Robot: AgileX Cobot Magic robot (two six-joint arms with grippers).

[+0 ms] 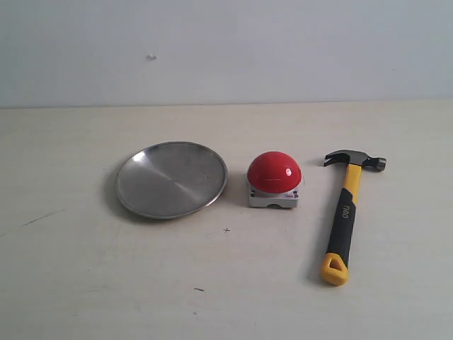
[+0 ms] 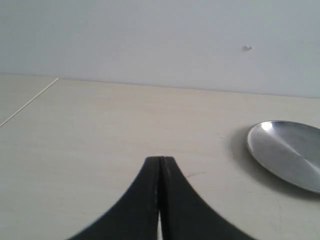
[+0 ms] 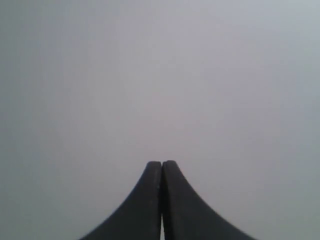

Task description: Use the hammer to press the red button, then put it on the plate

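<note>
The hammer [image 1: 346, 212] lies flat on the table at the right, dark head toward the wall, yellow looped end toward the front. The red button [image 1: 274, 172], a glossy dome on a grey-white base, stands in the middle. The silver plate [image 1: 171, 178] rests left of it, with nothing on it. Neither arm shows in the exterior view. My left gripper [image 2: 160, 159] is shut on nothing, well above bare table, with the plate [image 2: 287, 152] off to one side. My right gripper [image 3: 162, 163] is shut on nothing and faces only a blank grey wall.
The pale wooden table [image 1: 226, 283] runs back to a plain grey-white wall [image 1: 226, 49]. A table edge or seam [image 2: 30, 100] shows in the left wrist view. Small dark marks dot the tabletop in front of the button.
</note>
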